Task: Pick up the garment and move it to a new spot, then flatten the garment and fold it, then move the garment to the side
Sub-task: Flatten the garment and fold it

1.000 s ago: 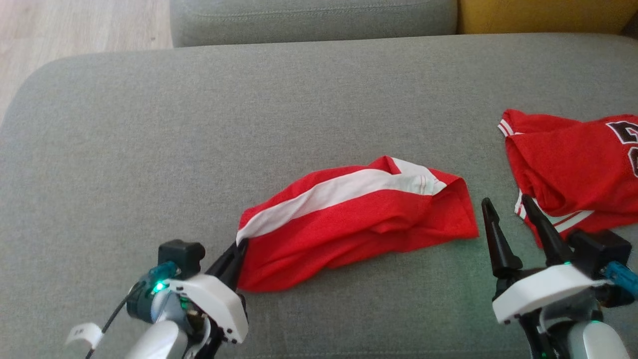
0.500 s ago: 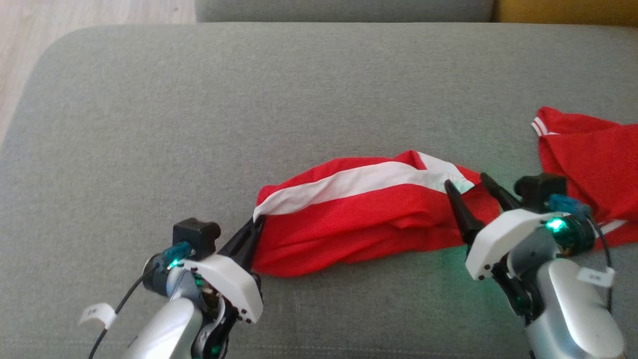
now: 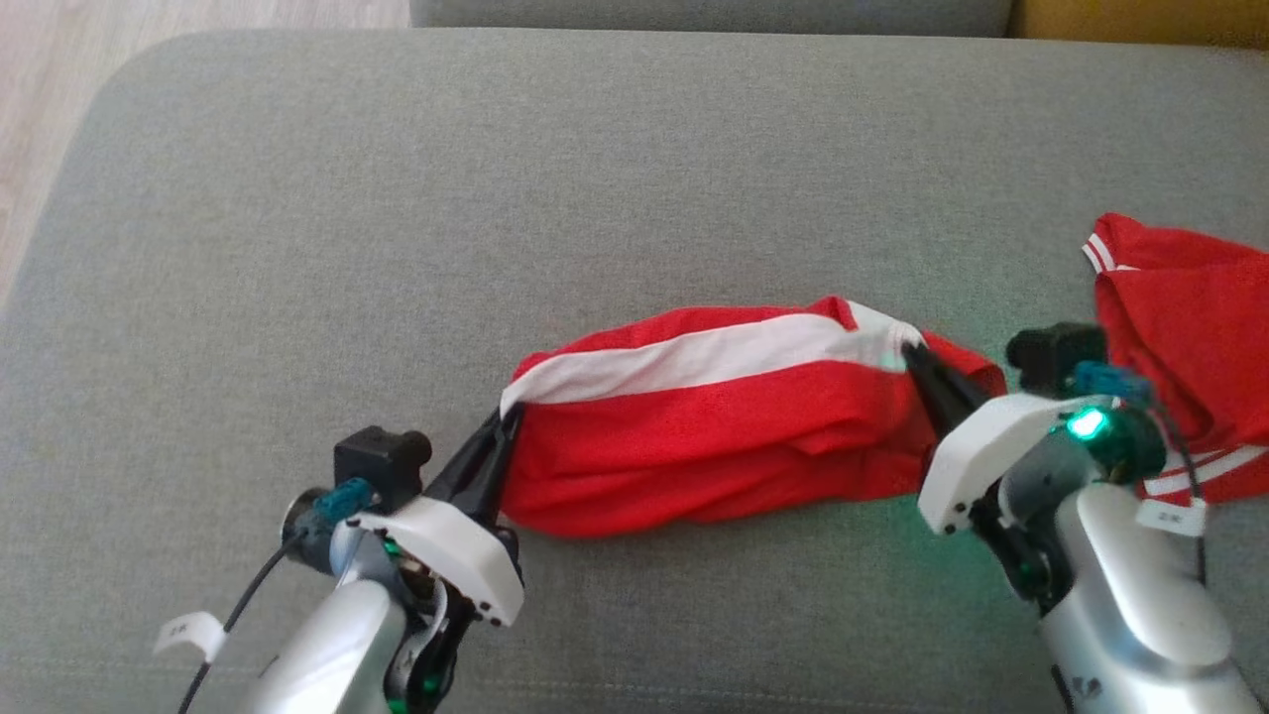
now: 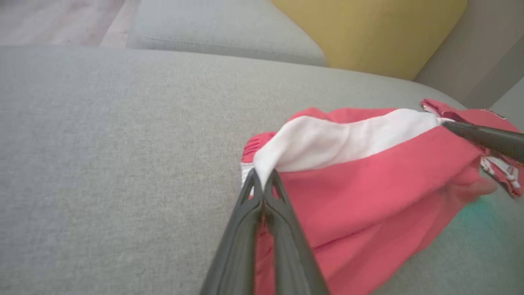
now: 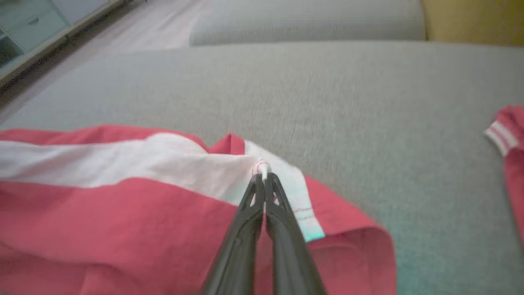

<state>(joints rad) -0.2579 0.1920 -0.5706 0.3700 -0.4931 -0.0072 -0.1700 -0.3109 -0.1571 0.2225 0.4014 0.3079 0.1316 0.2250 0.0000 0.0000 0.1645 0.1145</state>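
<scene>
— Start at the left. What is the left pincer [image 3: 504, 424] doing?

— It is clenched on the left end of the garment [image 3: 714, 446], where the white band [image 3: 694, 359] meets the red cloth. In the left wrist view both fingers are pressed together with white cloth pinched at the tips.

— And where is the garment itself?

— On the grey sofa cushion [image 3: 397, 228], near the front middle. It is rumpled and lies lengthwise, red with the white band along its far edge. It spans the gap between the two pincers.

— What about the right end?

— The right pincer [image 3: 917, 355] grasps it at the stitched hem of the white band. In the right wrist view the fingers are closed on a small fold of cloth.

— Anything further right?

— A second red garment [image 3: 1190, 317] with white striped trim lies on the same cushion at the right edge of the head view, just beside the right arm.
</scene>
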